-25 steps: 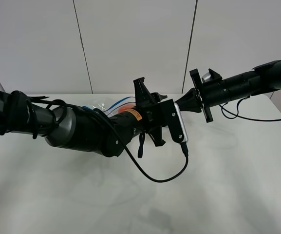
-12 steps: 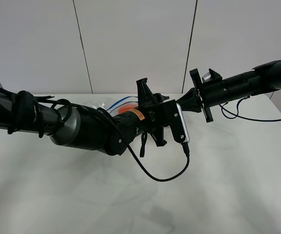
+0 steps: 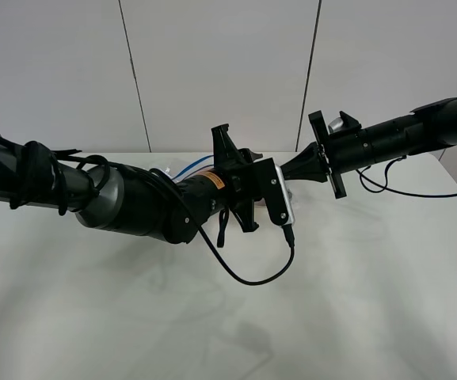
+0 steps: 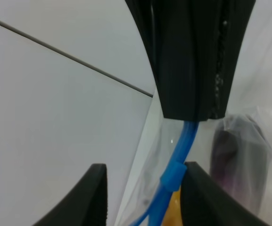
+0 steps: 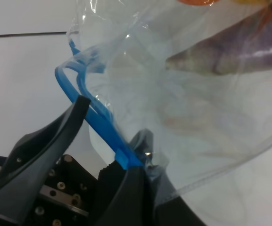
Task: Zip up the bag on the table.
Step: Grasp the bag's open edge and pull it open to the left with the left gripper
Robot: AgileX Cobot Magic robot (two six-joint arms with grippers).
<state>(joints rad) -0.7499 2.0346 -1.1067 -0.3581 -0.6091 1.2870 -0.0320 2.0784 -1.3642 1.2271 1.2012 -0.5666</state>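
The bag (image 3: 165, 170), clear crinkly plastic, lies on the white table (image 3: 371, 301), mostly hidden behind my left arm. Its blue zipper strip (image 3: 190, 168) shows beside the arm. My left gripper (image 3: 234, 146) is open, and in the left wrist view (image 4: 143, 188) the blue strip (image 4: 182, 146) and its slider (image 4: 172, 175) sit between the fingers, against one of them. My right gripper (image 3: 290, 170) is shut on the strip's end; it also shows in the left wrist view (image 4: 192, 113) and the right wrist view (image 5: 131, 167). A purple eggplant (image 5: 249, 52) and orange fruit (image 4: 171, 214) show through the plastic.
A black cable (image 3: 248, 279) loops from the left wrist camera down over the table. A grey panelled wall (image 3: 220, 71) stands right behind the table's far edge. The right arm's cable (image 3: 418, 192) hangs at the far right.
My left arm and gripper have shifted a little to the left and toward the wall, along the zipper strip. The right arm has not moved.
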